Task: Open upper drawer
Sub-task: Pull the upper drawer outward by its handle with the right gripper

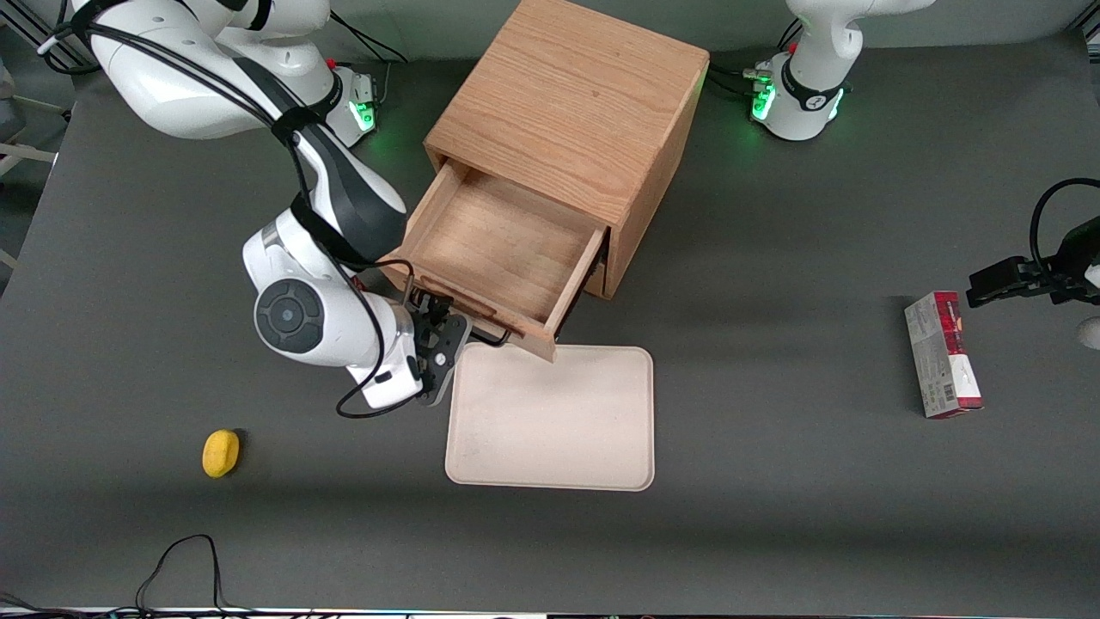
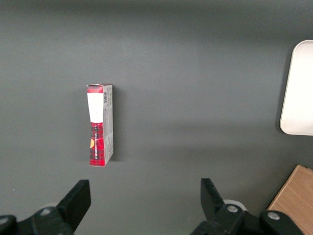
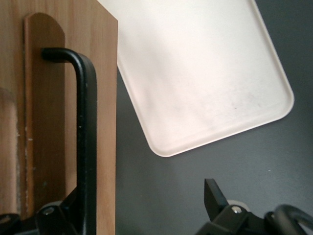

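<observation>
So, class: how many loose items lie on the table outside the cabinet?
3: tray in front of the open upper drawer, beside the gripper; yellow object nearer the camera; red box toward the parked arm's end.

A: You see the upper drawer (image 1: 503,249)? Light oak, grained, matt; handle (image 3: 84,127) smooth black, slightly glossy.

B: Your tool (image 1: 440,340) in front of that drawer looks black plastic; tray (image 1: 550,447) smooth cream, desk (image 1: 773,481) matt grey.
</observation>
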Controlling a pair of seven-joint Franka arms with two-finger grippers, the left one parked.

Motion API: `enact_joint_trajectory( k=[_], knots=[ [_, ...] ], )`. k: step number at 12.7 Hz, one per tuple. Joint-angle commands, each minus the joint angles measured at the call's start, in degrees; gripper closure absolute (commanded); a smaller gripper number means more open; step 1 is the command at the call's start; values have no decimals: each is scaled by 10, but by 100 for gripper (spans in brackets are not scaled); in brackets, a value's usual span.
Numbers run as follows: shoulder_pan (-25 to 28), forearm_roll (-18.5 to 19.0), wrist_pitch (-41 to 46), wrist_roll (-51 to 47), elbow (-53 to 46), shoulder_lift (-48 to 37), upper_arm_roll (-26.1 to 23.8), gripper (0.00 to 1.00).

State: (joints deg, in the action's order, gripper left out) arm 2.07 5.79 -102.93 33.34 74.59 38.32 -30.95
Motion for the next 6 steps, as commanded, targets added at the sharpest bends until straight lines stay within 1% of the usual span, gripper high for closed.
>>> enact_joint_trajectory(
  k=[1,3,4,5,6],
  knots=[
    [8,15,16,9,-46,19,7,0],
    [8,17,16,5,-58,14,9,0],
    [8,32,16,4,-60,6,23,0],
    [8,60,17,4,-63,-9,24,0],
    [8,67,18,4,-64,-25,25,0]
  ],
)
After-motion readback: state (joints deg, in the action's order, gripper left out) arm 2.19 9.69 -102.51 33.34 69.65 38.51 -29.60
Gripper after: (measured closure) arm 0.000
